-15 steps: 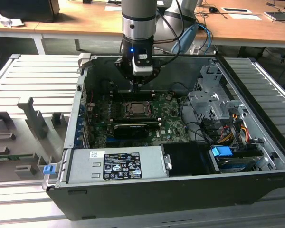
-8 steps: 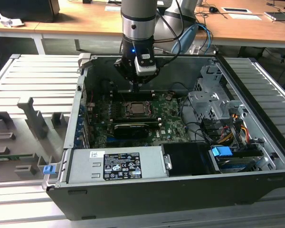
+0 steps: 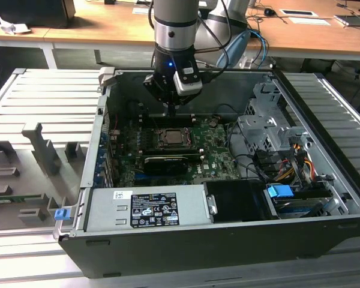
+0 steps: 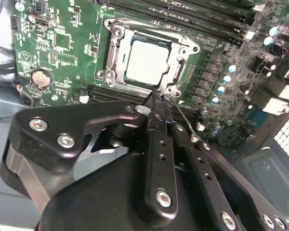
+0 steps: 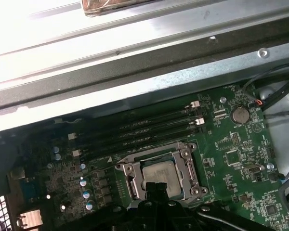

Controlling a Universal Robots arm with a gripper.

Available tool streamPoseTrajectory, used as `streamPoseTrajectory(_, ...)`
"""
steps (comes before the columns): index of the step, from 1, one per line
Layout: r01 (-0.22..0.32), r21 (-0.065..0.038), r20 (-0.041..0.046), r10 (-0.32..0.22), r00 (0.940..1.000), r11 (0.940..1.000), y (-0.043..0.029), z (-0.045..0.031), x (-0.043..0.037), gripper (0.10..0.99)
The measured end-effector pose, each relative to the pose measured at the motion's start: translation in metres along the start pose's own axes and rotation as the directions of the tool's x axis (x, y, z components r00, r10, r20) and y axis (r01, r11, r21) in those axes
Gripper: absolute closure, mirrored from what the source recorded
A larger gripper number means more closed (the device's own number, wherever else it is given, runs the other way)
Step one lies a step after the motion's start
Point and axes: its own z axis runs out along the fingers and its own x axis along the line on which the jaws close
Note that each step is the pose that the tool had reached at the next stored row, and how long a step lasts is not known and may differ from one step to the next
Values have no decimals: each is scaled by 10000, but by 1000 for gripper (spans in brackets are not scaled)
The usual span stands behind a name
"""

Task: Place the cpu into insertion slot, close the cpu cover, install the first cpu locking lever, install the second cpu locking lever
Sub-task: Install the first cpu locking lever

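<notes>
Twice over, in both wrist views, seeing the small flat silvery-grey square cpu [image 4: 147, 62] lying seated in the small square black insertion slot [image 4: 175, 72], itself showing as no more than a dark sliver around the chip. Lying flat around both, framing the chip: the thin silver-grey metal cpu cover [image 4: 116, 45]. Hanging at the cover's edge, the black two-fingered gripper [image 4: 159, 98], fingers [image 4: 154, 144] drawn together, hiding one side of the chip in the first wrist view. Running beside the fingertips, a thin metal wire lever [image 4: 185, 118]; being unable to tell whether pinched or merely touching. Spreading outward, the green circuit board [image 4: 62, 43] inside the dark open computer case [image 3: 228, 240].
</notes>
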Motion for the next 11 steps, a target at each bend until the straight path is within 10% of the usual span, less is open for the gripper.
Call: streamPoseTrajectory(11, 578, -5, -29, -578, 9983, 9983, 0, 0, 0, 980)
